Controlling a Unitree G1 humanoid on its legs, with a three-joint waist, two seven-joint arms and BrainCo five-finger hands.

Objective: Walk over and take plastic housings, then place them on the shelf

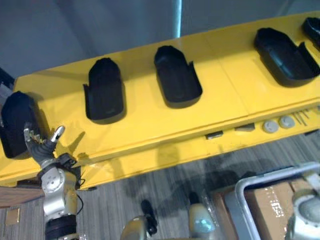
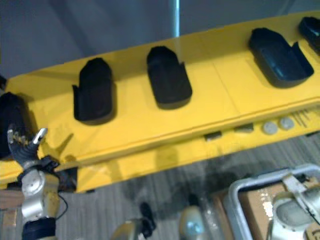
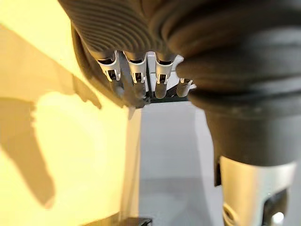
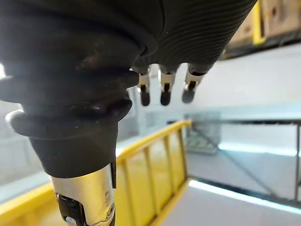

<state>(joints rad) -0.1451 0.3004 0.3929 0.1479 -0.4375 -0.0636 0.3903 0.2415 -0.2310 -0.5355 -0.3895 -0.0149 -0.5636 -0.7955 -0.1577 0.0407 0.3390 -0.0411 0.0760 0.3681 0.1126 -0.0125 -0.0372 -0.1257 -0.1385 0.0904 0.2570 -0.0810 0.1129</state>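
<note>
Head views: yellow counter (image 1: 225,95) runs across w/ black housings in a row. The leftmost housing (image 1: 15,120) sits at the counter's left end. Four more housings (image 1: 105,92) (image 1: 177,77) (image 1: 286,56) (image 1: 314,27) are spaced apart to the right, the last cut by the frame edge. Left hand (image 1: 42,146) is up at the counter's front edge, just beside the leftmost housing. Its fingers are straight & spread, thumb out to the side, gripping nothing. The fingertips overlap that housing's near side; can't tell if they touch. Two grey discs (image 1: 270,126) lie on the lower ledge at right. A grey bin (image 1: 238,194) w/ a cardboard box (image 1: 270,202) in it stands on the floor, lower right. L wrist view: fingers (image 3: 136,77) reach nearly straight toward a dark curved edge, not wrapped round it, w/ yellow counter alongside. R wrist view: right hand (image 4: 164,92) has loose, barely bent fingers, empty; a yellow rail (image 4: 150,160) lies beyond.
</note>
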